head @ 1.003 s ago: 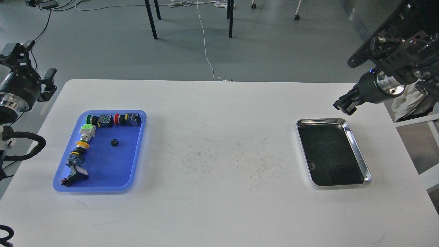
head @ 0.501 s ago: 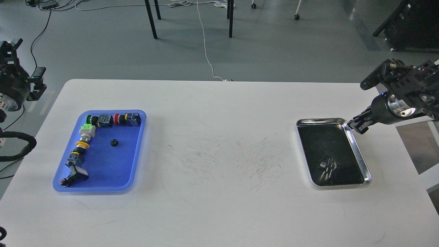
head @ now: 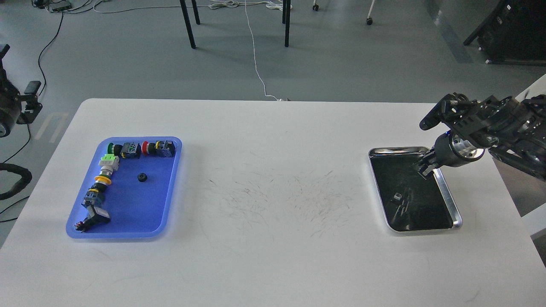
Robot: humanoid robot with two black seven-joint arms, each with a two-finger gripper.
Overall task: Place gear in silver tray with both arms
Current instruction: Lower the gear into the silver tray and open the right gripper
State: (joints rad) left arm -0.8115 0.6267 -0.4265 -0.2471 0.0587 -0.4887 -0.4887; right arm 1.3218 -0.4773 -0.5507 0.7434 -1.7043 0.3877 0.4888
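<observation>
The right pincer point(head: 425, 167) hangs over the far right corner of the silver tray point(head: 447, 194), its tip pointing down and to the left toward the tray's dark bottom. It is seen small and dark, so whether its fingers are parted or clenched I cannot tell, and nothing can be made out between them. Behind it a silver wrist ring catches the light, and the right arm point(head: 495, 125) runs back to the right edge of the view, black and hung with cables.

The silver tray lies on the right side of the white tabletop point(head: 273, 256), its long side running away from the robot and slightly askew. Its bottom shows only dim reflections.

The left pincer point(head: 30, 98) is at the far left edge, off the tabletop and above the grey floor, well apart from everything on it. Only part of it shows, so whether it is parted or clenched cannot be told.

On the left side of the tabletop sits the blue tray point(head: 128, 228). Along its far and left walls a row of push-button switch parts point(head: 128, 150) is lined up in an L, green, red, yellow and black. The gear point(head: 142, 177), small, round and black, lies alone on the blue bottom near the middle of that tray, apart from the row and far from the silver tray.

Between the two trays the tabletop is marked with fine dark scratches point(head: 281, 196)
</observation>
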